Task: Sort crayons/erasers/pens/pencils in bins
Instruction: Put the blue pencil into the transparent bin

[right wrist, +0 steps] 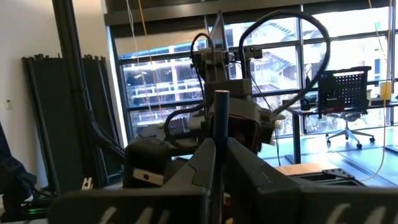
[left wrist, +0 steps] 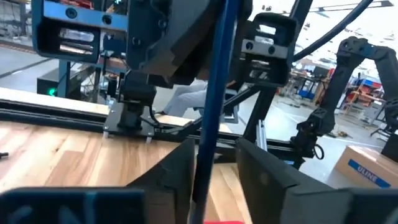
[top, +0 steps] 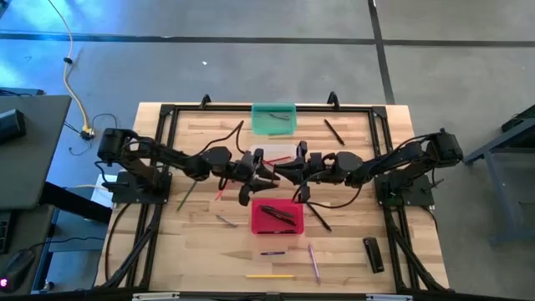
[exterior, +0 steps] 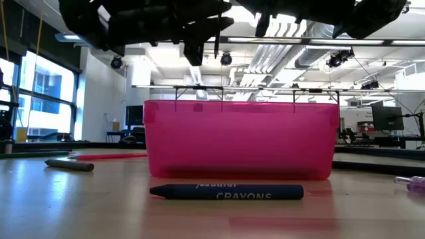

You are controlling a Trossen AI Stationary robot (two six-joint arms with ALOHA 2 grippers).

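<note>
Clearly "CRAYONS" reads on the blue crayon point(exterior: 226, 192); right claw point(right wrist: 219, 155) clenched on a dark pen point(right wrist: 219, 124).

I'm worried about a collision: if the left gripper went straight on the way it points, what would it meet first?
Most likely the right gripper: the left gripper faces it over the middle of the table, a blue stick standing between its fingers. How near they are is unclear.

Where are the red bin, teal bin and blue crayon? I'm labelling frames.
red bin point(exterior: 239, 139), low view, front wall.
teal bin point(top: 261, 109), high view, rim.
blue crayon point(exterior: 226, 192), low view, middle of wrapper.
</note>
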